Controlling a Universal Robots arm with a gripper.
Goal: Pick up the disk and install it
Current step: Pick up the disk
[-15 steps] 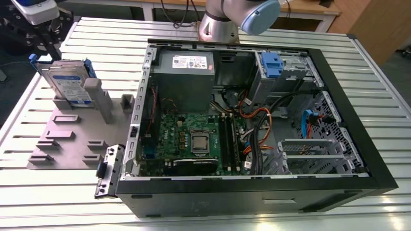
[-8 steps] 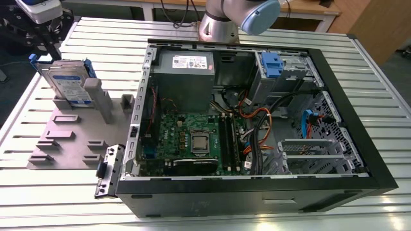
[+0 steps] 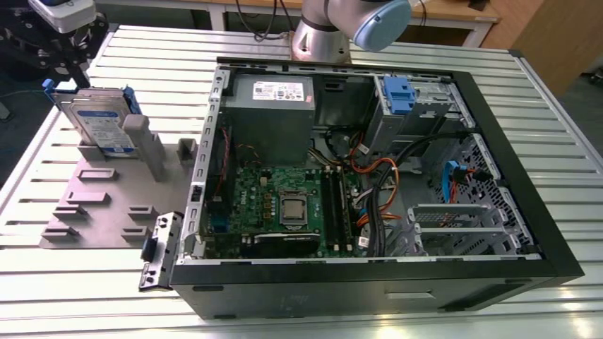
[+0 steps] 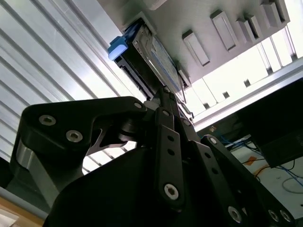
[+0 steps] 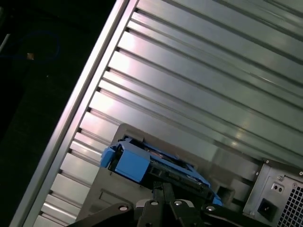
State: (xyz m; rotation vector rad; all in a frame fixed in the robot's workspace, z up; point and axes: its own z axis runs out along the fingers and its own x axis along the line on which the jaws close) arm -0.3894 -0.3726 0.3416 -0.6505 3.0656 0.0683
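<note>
The disk [image 3: 99, 123] stands on edge in a slot of a grey holder plate [image 3: 104, 205] at the exterior view's left, label side showing, blue rails on its upper edge. My gripper [image 3: 70, 70] hangs just above the middle of the disk's upper edge, its black fingers drawn together with nothing between them. In the second wrist view the gripper [image 4: 164, 92] points at the disk [image 4: 154, 52] from close by. In the first wrist view the gripper [image 5: 162, 187] sits right over the blue-edged disk [image 5: 137, 163]. Whether it touches the disk I cannot tell.
An open computer case [image 3: 377, 176] lies on the slatted metal table [image 3: 75, 296], right of the holder. Inside it are a grey power supply [image 3: 273, 113], a motherboard [image 3: 282, 205], loose cables and a perforated drive cage with a blue latch [image 3: 400, 95]. The arm's base [image 3: 325, 35] stands behind the case.
</note>
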